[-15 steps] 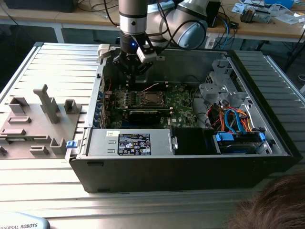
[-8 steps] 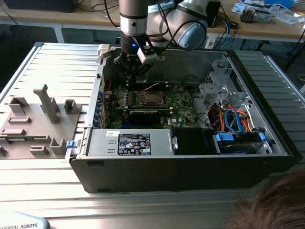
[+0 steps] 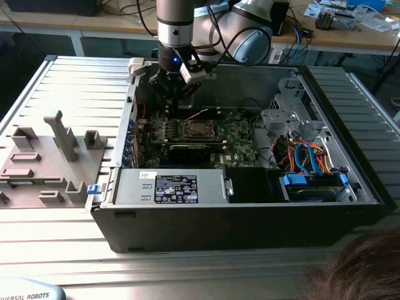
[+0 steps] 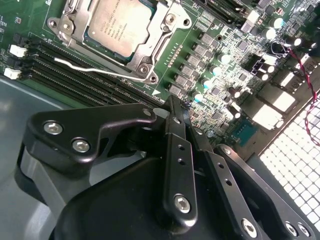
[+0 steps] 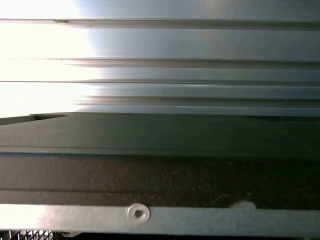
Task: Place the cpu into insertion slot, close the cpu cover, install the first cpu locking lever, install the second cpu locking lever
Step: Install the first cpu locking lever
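Hovering beside the cpu cover [image 4: 122, 30], pincer [image 4: 172, 107] pinched together, empty; locking lever [image 4: 95, 70] looks thin, springy; grab near bent end.

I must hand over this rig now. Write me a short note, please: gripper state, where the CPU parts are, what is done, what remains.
Gripper: shut, holding nothing, above the motherboard beside the socket.
The cpu sits in the insertion slot.
The cpu cover lies closed over it.
One locking lever stands away from the frame, not latched.
Done: placing, cover closing.
Left: the levers; the other one's state I cannot tell.
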